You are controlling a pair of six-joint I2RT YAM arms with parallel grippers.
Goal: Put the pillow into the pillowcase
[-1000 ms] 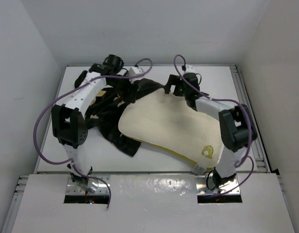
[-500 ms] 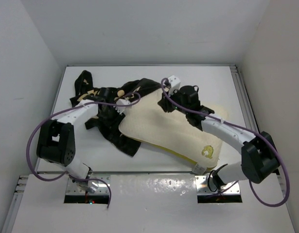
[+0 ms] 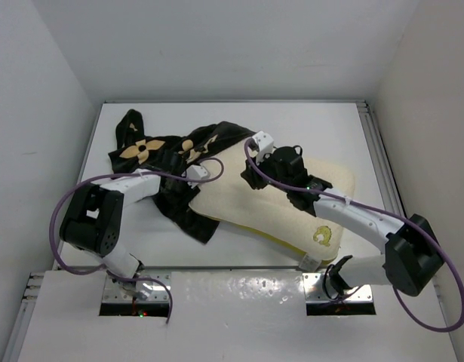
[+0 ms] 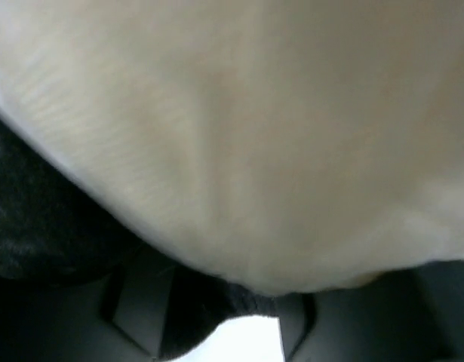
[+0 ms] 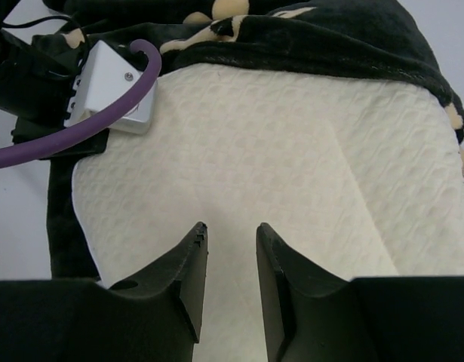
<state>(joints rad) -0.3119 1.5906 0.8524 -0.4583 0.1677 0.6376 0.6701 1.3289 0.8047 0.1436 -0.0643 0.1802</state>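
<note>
from above you see the pillow lying diagonally on the tabletop, its far-left end meeting the bunched pillowcase; most of it lies bare outside the case. only the right wrist view shows you black fabric lapping over that far edge, and the right end effector slightly open above the cream, waffle-textured cover. the left end effector sits at the pillow's left edge; its own view is blurred, so you cannot tell its jaws. a yellow logo marks the near-right corner.

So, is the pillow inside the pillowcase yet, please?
Mostly out: the pillow lies bare, only its far edge meeting the pillowcase.
</note>
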